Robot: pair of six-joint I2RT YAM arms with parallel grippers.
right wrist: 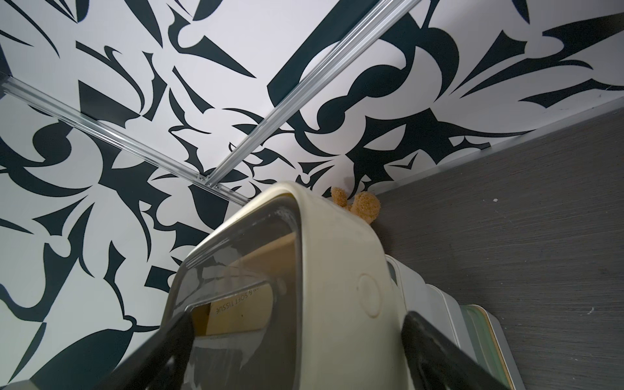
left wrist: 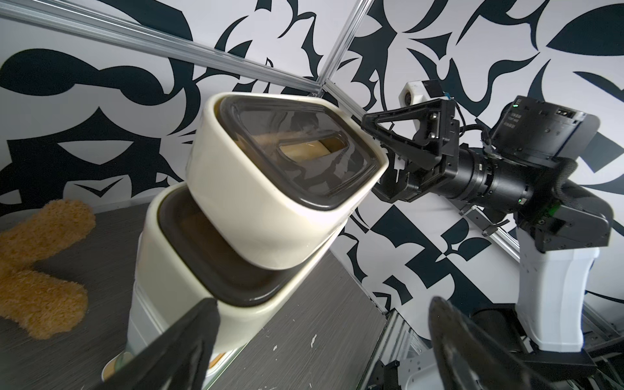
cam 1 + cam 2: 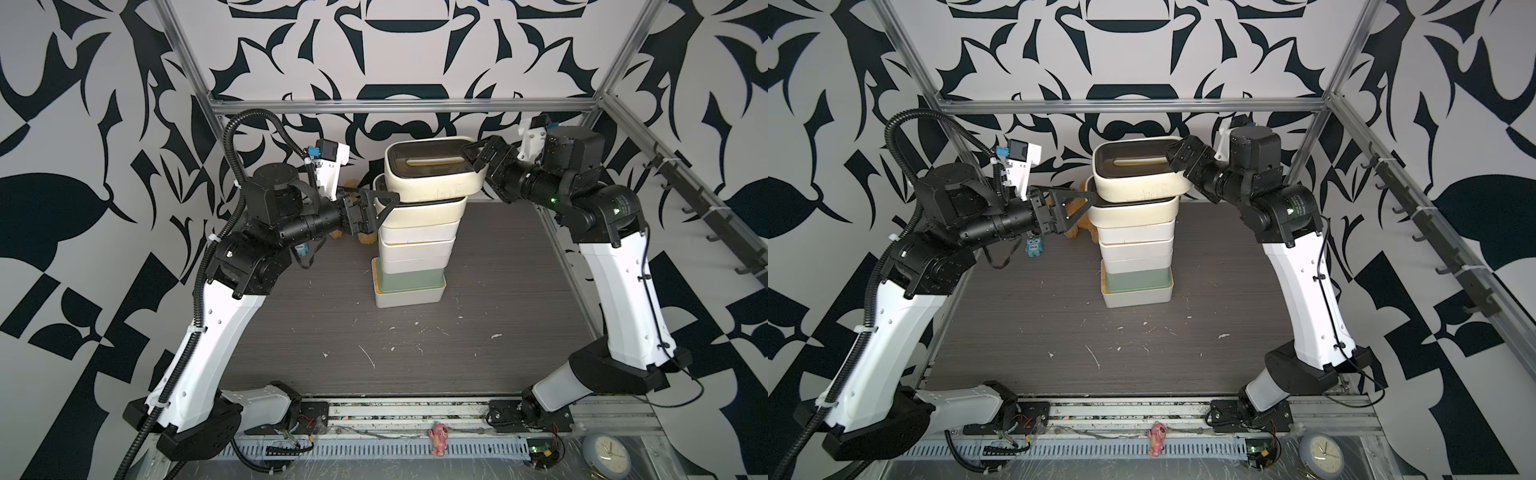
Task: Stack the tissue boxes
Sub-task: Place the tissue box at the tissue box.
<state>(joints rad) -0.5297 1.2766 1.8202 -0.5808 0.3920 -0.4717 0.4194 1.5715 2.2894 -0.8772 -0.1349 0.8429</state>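
We see the tissue boxes (image 3: 415,253) in one tall stack on the middle of the worktop (image 3: 316,332). The top cream box (image 3: 432,183) lies a little turned. The right claw (image 3: 473,161) is spread around its end. The left claw (image 3: 384,210) is also spread, just beside the second cream box (image 3: 419,212).

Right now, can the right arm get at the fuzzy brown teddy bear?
Probably not directly: the tall stack of plastic tissue boxes stands between the right end effector and the fuzzy brown teddy bear.
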